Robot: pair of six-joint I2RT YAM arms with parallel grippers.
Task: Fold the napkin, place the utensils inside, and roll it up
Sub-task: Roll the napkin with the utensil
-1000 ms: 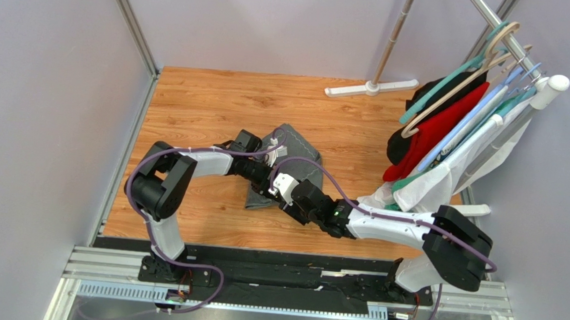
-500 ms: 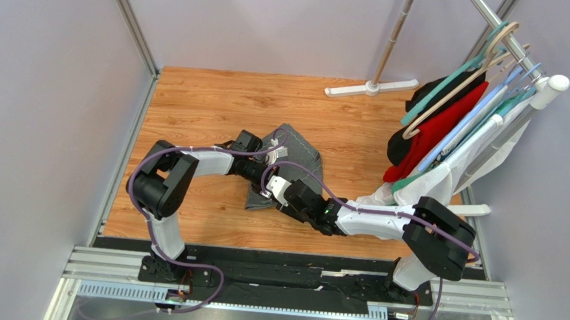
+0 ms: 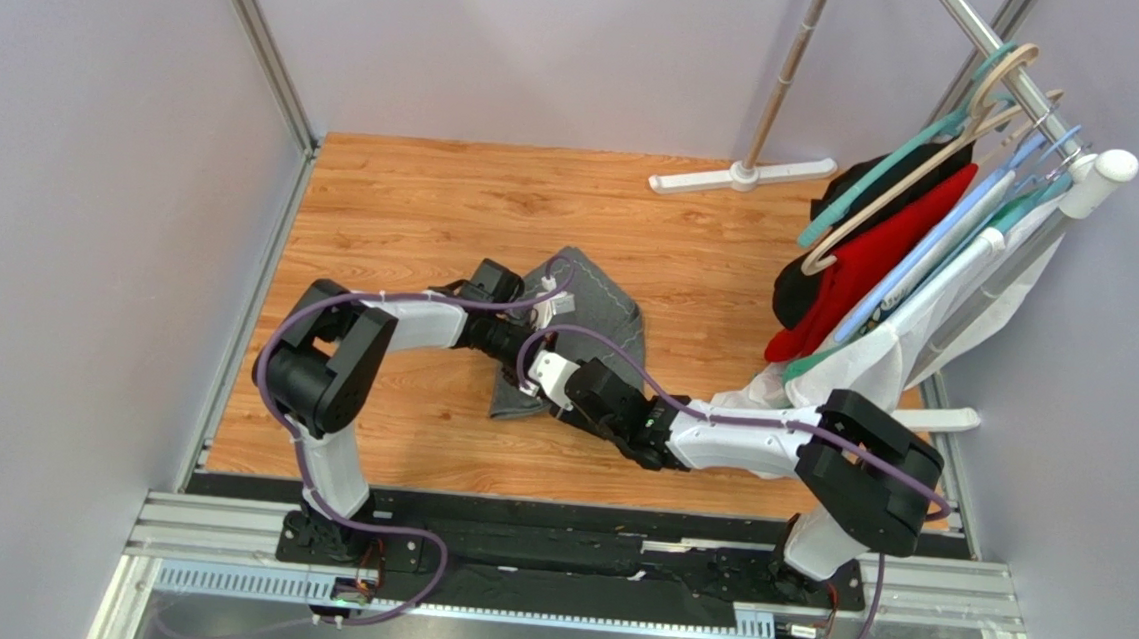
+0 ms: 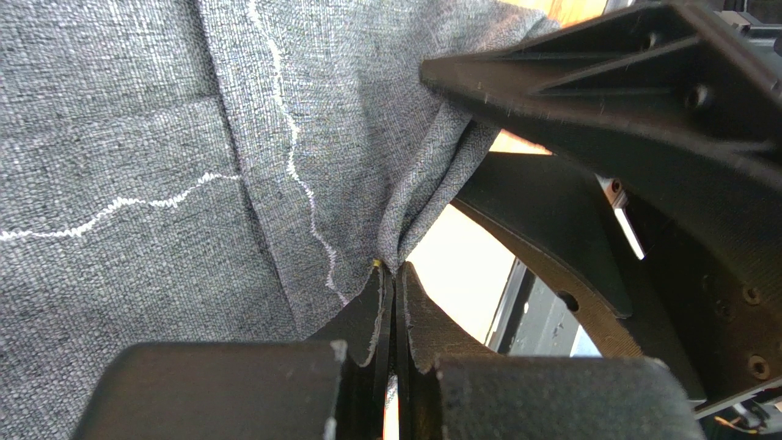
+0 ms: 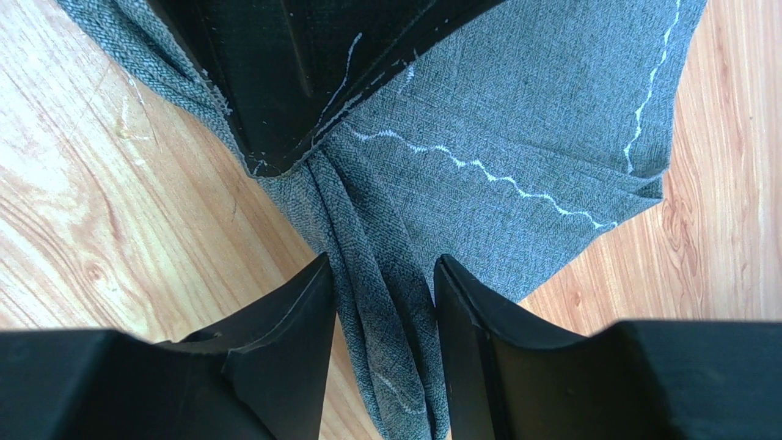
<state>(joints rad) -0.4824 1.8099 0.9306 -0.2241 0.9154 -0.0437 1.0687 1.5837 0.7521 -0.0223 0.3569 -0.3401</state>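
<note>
Sliding a little, the right tool (image 5: 385, 275) has crept along the cloth while its arm's elbow has swung in behind it; the left arm has not budged. From where I stand, the right tool's jaws are half apart with a bunched ridge of the napkin (image 3: 595, 299) packed between them. Both fingers are still closing, so I'd not yet call it a grip on that gathered fold. Just beyond it, the left tool (image 4: 393, 275) is clamped tight on a thin pinch of the same napkin, the creases fanning away from that point. Around them the dark grey cloth lies crumpled and partly doubled near the middle of the wooden surface (image 3: 418, 204), its pale stitching wandering across it. No utensils show anywhere I can see. With both tools on one bunched part, this looks like the folding step under way, and the cloth is far from a tidy fold. Placing the utensils and rolling seem not yet begun.
</note>
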